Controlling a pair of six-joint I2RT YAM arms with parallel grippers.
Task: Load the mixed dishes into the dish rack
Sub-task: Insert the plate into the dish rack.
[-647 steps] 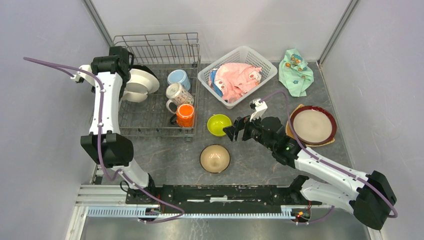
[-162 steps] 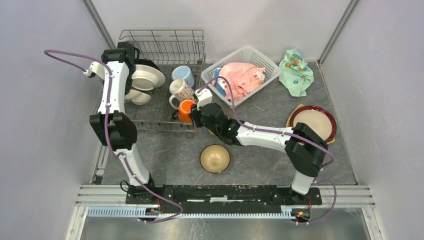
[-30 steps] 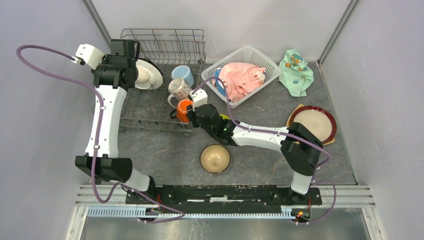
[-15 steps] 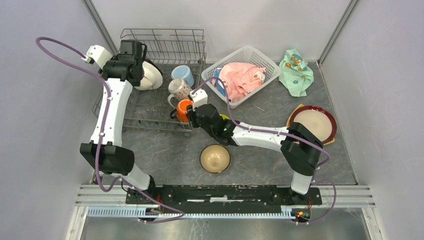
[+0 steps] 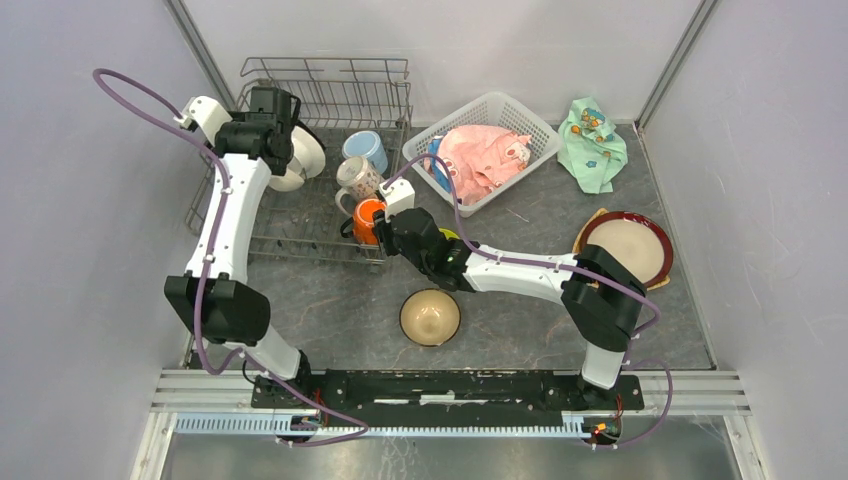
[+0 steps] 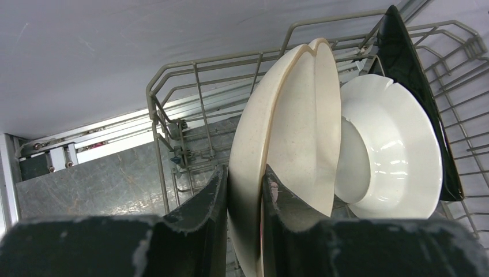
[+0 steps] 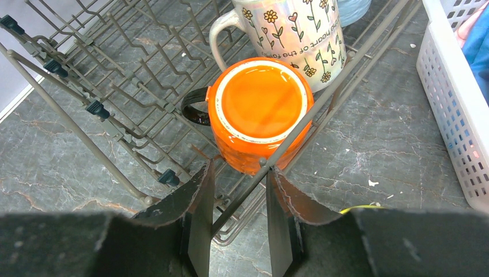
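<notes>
My left gripper (image 6: 245, 176) is shut on the rim of the cream divided plate (image 6: 288, 133), which it holds on edge inside the dish rack (image 6: 173, 98). Beside that plate stand a white plate (image 6: 392, 144) and a dark square plate (image 6: 409, 57). From above, the left gripper (image 5: 285, 150) is at the rack's back left. My right gripper (image 7: 239, 170) is shut on the rack's right side wire, near its front corner, just right of the upturned orange mug (image 7: 262, 109). Behind it is the patterned mug (image 7: 288, 29). The light-blue mug (image 5: 362, 150) is in the rack too.
A tan bowl (image 5: 430, 317) sits on the table in front of the right arm. A lime-green bowl (image 5: 445, 236) is mostly hidden under that arm. The red-rimmed plate (image 5: 626, 248) lies at right. A white lattice basket (image 5: 520, 115) holds a pink cloth. A mint cloth (image 5: 592, 140) lies beyond.
The left arm has moved only a little to the right over the rack's back left corner, carrying the cream plate with it. The right arm and the rack have stayed still.
</notes>
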